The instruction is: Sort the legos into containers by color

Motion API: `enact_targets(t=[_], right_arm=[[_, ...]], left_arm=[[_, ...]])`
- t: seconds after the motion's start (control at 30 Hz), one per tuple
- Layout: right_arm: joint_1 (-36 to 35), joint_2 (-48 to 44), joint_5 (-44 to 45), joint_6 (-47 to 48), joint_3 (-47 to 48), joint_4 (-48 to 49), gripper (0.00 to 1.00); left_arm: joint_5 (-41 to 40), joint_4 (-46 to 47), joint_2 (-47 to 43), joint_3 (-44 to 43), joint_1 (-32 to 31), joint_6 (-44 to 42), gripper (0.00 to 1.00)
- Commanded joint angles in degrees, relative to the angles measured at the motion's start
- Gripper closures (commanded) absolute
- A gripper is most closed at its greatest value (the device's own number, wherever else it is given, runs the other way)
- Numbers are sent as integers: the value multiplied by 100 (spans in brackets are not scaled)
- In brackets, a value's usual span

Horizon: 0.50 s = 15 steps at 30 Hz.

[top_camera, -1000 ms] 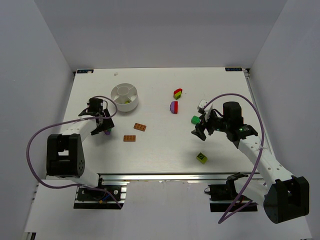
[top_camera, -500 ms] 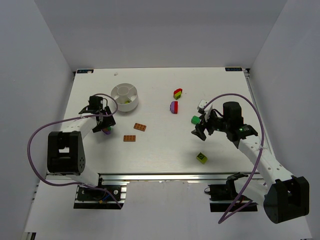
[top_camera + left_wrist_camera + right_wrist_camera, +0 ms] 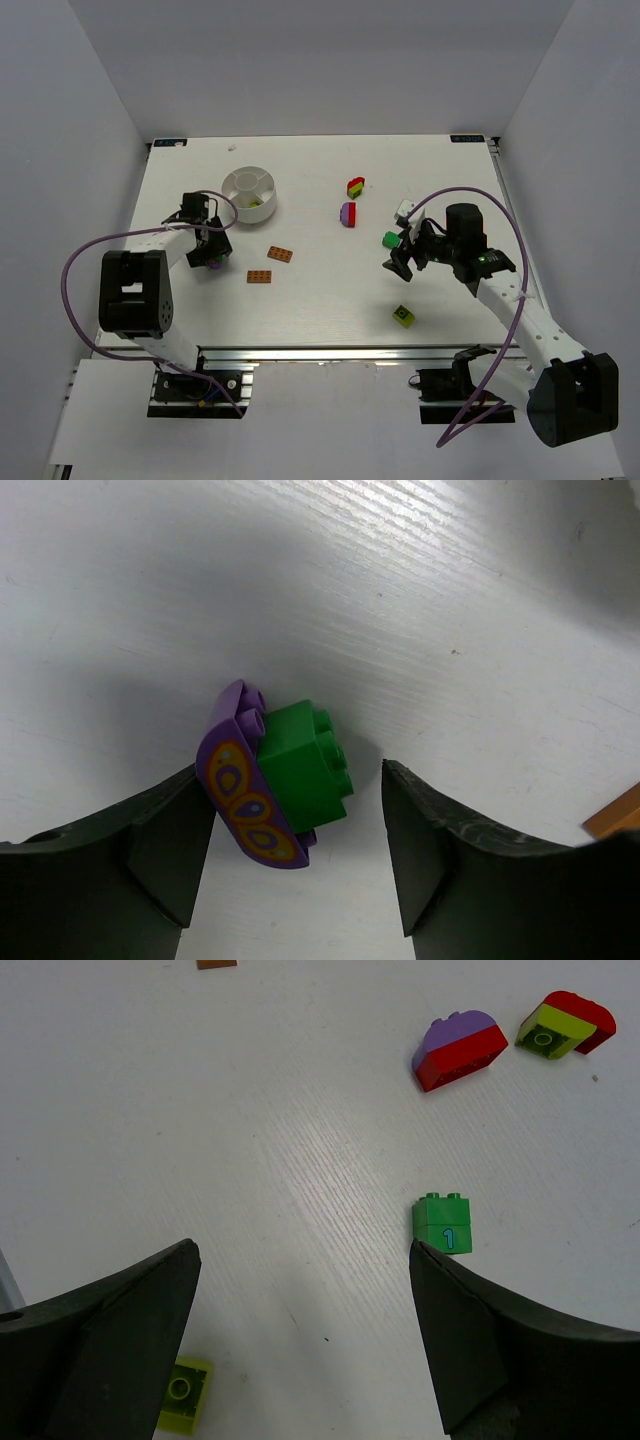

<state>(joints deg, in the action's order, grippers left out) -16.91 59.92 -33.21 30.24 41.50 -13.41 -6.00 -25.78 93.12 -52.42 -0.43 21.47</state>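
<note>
Dish (image 3: 238,181) sits at 10 o'clock on the table (image 3: 330,300); white, inner dividers; one lime piece (image 3: 257,203) lies in its 5 o'clock compartment; which other compartments are filled I can't tell from the top view.

Left end effector (image 3: 210,257) at 7 o'clock of the dish, low over the table; jaws apart, straddling a purple-green piece (image 3: 275,795) that lies on the table; left finger (image 3: 165,845) just beside or touching its purple side, clear gap to the right finger (image 3: 425,845); not gripped. Print on the purple face: orange-yellow ovals; no text readable.

Orange plates (image 3: 280,254) (image 3: 260,277) at 5 o'clock of the dish, near each other, not touching; corner of one shows at 3 o'clock in the left wrist view.

Right end effector (image 3: 399,262) wide open, holding nothing; green cube (image 3: 445,1225) on the table just beside its right fingertip; blue "1" on the cube's side.

Purple-red piece (image 3: 460,1048) at 10 o'clock of the cube, well apart; red-yellow-green piece (image 3: 560,1028) just at its 12 to 1 o'clock, apart. Lime block (image 3: 403,315) at 6 o'clock of the cube, near the front edge. Small white part of the right end effector at 1 o'clock of the cube; detail too small to read.
</note>
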Motion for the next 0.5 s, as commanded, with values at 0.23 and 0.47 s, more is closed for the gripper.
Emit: enact_targets(t=[0.23,0.47], right_arm=[[-50,-103,-212,17,210,58,11],[-94,-156,-440,-123,210,58,11]], left_arm=[[-15,29,-40,-312,34,-20,51],[826,309,-504,-146,34,-20,81]])
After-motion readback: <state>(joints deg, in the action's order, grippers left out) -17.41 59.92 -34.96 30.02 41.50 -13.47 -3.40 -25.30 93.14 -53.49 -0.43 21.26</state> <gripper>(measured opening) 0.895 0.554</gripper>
